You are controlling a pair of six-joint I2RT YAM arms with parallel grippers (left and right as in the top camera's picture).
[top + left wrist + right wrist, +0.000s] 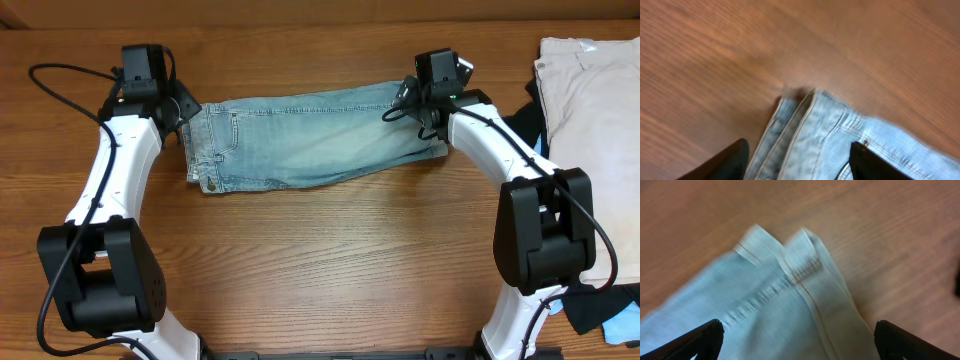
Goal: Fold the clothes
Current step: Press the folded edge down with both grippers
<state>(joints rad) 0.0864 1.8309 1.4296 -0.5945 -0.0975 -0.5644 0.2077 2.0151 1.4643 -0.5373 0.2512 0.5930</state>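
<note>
The light-blue denim shorts (300,145) lie folded lengthwise across the table's far middle, waistband to the left, hems to the right. My left gripper (185,112) is open over the waistband corner; the left wrist view shows its fingers (800,162) straddling the waistband (810,135). My right gripper (408,100) is open over the hem corner; the right wrist view shows the hem (800,270) between its spread fingers (799,342). A cream garment (590,120) lies at the right with black (520,125) and bright-blue (625,325) cloth beside it.
The wooden table (330,260) stretches in front of the shorts. The heap of garments fills the right edge, close to the right of my right arm. Cables run along both arms.
</note>
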